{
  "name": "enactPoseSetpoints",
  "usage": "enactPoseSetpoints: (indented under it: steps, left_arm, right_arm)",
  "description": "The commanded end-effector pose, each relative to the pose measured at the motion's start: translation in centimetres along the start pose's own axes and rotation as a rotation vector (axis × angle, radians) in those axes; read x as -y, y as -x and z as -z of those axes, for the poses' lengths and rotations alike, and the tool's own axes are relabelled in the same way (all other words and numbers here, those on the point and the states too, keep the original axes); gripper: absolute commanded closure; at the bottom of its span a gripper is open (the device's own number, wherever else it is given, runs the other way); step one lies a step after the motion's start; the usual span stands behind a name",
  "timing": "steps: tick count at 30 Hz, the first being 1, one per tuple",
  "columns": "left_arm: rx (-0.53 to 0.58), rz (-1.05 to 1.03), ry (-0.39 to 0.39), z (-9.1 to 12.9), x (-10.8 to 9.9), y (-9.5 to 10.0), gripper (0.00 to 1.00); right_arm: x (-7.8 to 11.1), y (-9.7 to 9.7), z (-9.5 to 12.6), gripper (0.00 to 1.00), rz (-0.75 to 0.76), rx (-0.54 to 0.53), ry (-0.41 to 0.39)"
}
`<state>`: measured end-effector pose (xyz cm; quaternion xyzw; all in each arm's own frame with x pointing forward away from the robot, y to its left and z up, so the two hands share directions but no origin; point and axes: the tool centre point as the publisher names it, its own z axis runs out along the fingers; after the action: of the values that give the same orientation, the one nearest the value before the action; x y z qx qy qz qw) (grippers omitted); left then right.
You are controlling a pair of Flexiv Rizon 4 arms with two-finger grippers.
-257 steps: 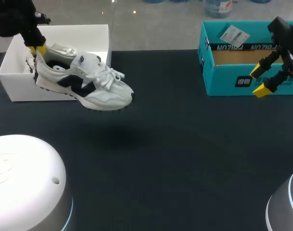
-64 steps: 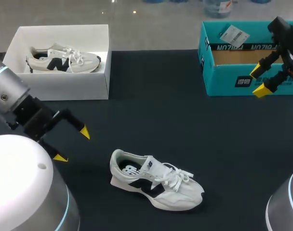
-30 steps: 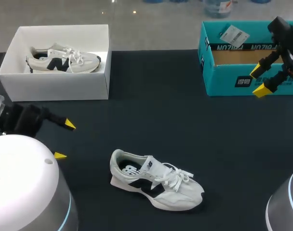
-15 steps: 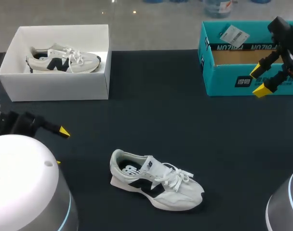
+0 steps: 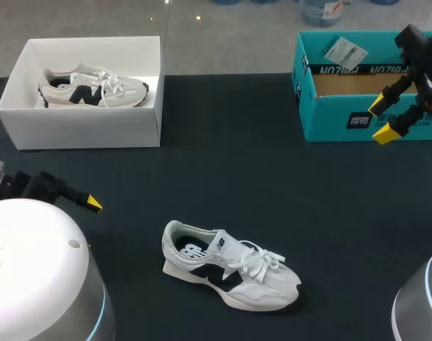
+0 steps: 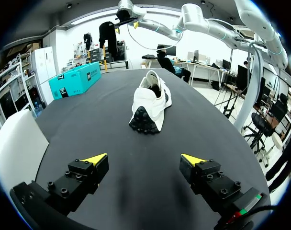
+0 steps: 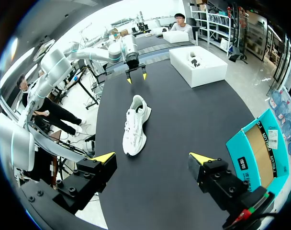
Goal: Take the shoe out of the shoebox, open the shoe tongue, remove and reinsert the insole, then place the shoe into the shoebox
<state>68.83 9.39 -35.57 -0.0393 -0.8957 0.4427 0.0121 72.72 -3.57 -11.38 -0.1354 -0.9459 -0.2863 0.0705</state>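
Observation:
A white sneaker with dark side marks (image 5: pixel 230 273) lies on its sole on the black table near the front, toe to the right. In the left wrist view the sneaker (image 6: pixel 150 100) is well ahead of my open left gripper (image 6: pixel 144 159), heel toward it, with nothing between the fingers. In the head view only one left fingertip (image 5: pixel 94 204) shows, at the left edge. The white shoebox (image 5: pixel 88 131) at the back left holds a second sneaker (image 5: pixel 92 87). My right gripper (image 5: pixel 383 118) hangs open and empty in front of the teal box (image 5: pixel 344 121); the sneaker (image 7: pixel 135 125) lies far ahead of it.
The teal box stands at the back right with its lid up and a tag on the rim. White domes of my arm bases (image 5: pixel 31 277) cover the near left and right corners. Bare black table surrounds the sneaker.
My left gripper has drawn back to the left, away from the sneaker, and partly behind the arm base. The sneaker and the right arm have not moved.

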Motion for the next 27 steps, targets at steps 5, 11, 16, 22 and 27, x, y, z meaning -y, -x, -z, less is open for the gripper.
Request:
enactPoseSetpoints:
  steps: [5,11,16,22,27]
  left_arm:
    - [0.015,-0.001,0.010,0.06,0.44,-0.70,0.00]
    - [0.015,-0.001,0.010,0.06,0.44,-0.70,0.00]
    - [0.015,-0.001,0.010,0.06,0.44,-0.70,0.00]
    - [0.015,-0.001,0.010,0.06,0.44,-0.70,0.00]
    - [-0.008,-0.044,0.009,-0.90,0.79,-0.65,0.00]
  right_arm:
    - [-0.05,0.15,-0.07,0.00,0.000,-0.001,-0.003]
    - [-0.05,0.15,-0.07,0.00,0.000,-0.001,-0.003]
    - [-0.05,0.15,-0.07,0.00,0.000,-0.001,-0.003]
    - [-0.05,0.15,-0.07,0.00,0.000,-0.001,-0.003]
    - [-0.05,0.15,-0.07,0.00,0.000,-0.001,-0.003]
